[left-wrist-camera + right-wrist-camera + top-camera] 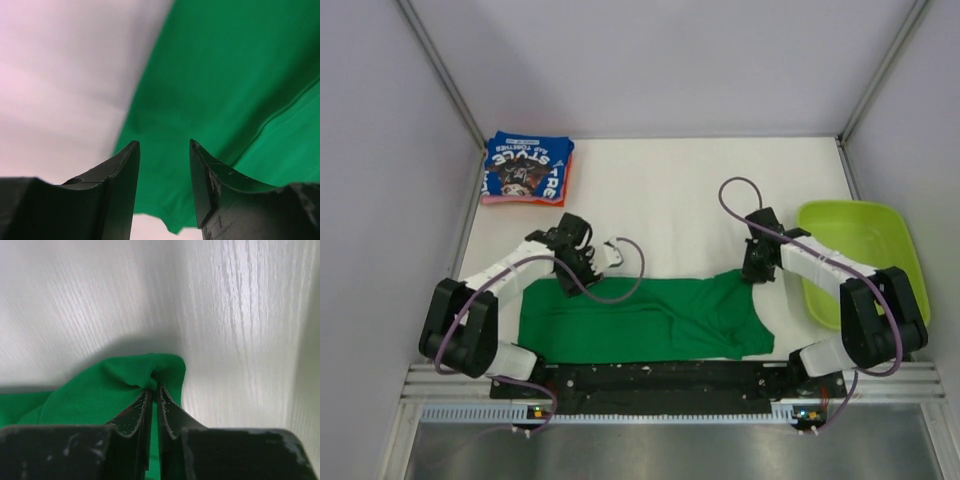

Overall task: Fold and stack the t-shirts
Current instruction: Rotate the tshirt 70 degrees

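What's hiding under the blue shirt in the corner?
An orange-pink cloth peeks out from beneath the blue t-shirt along its near and right edges. The rest is covered, so its shape and anything below it cannot be seen.

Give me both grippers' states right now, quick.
Left gripper: open, holding nothing, over the edge of the plain bright green cloth t-shirt.
Right gripper: shut on a pinched fold of that t-shirt.

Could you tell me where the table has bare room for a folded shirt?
The far middle of the table is bare, between the blue stack and the tub, beyond the green shirt. The near strip is crowded by that shirt, the left arm and right arm.
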Motion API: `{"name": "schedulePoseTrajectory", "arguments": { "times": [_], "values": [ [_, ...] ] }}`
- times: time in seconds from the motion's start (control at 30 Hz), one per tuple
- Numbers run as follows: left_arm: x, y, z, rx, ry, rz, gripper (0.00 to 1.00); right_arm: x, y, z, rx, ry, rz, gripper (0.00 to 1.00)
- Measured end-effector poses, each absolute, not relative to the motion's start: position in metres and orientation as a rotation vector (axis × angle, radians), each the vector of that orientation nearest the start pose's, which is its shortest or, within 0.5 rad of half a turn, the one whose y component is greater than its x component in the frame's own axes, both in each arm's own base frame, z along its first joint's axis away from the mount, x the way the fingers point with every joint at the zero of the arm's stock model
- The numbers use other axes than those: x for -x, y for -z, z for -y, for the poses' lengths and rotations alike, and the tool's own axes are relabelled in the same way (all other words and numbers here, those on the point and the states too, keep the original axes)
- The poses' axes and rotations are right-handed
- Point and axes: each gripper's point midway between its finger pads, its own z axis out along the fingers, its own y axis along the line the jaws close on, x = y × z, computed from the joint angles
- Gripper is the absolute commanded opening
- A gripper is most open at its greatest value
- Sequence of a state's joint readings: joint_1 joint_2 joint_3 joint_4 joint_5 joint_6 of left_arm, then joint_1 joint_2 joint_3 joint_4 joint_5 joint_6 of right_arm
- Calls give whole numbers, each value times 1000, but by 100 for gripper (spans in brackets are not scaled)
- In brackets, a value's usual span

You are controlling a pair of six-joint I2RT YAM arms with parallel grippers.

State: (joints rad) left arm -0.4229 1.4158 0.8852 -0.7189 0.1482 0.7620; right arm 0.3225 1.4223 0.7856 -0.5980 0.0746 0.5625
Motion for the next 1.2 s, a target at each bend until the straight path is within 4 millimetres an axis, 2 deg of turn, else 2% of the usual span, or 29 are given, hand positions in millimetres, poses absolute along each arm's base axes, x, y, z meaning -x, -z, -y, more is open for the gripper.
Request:
{"name": "schedulePoseTrajectory", "arguments": {
  "times": [0.07,0.13,0.2,0.33,0.5,0.6,0.7,0.87,0.97,1.0,1.03,1.07,1.1,1.2],
  "values": [
    [-233,-31,74,-1546,76,-2439,49,-255,-24,-92,-349,-111,-2771,0],
    [-220,-17,50,-1507,41,-2532,49,-260,-19,-92,-351,-111,-2783,0],
    [-222,-17,34,-1425,4,-2568,48,-272,-20,-94,-351,-113,-2775,0],
    [-224,-18,20,-1364,-64,-2568,48,-303,-22,-95,-364,-111,-2749,0],
    [-223,-18,18,-1336,-86,-2549,49,-355,-25,-91,-391,-107,-2709,0],
    [-224,-19,17,-1317,-90,-2547,51,-382,-26,-99,-341,-142,-2698,1],
    [-225,-21,13,-1301,-106,-2553,51,-395,-27,-103,-291,-161,-2691,21],
    [-214,-29,3,-1286,-125,-2605,52,-395,-32,-94,-252,-104,-2695,39],
    [-216,-43,2,-1275,-133,-2594,53,-386,-50,-88,-242,-44,-2680,39],
    [-218,-49,2,-1267,-139,-2581,53,-383,-59,-84,-240,-8,-2660,35],
    [-219,-53,2,-1259,-145,-2569,52,-377,-71,-79,-246,44,-2631,27],
    [-222,-58,1,-1246,-159,-2556,51,-373,-77,-83,-224,61,-2621,12],
    [-223,-60,0,-1235,-170,-2550,49,-366,-84,-88,-205,87,-2597,1],
    [-225,-61,-12,-1208,-234,-2559,42,-331,-83,-122,-90,44,-2607,0]
  ]
}}
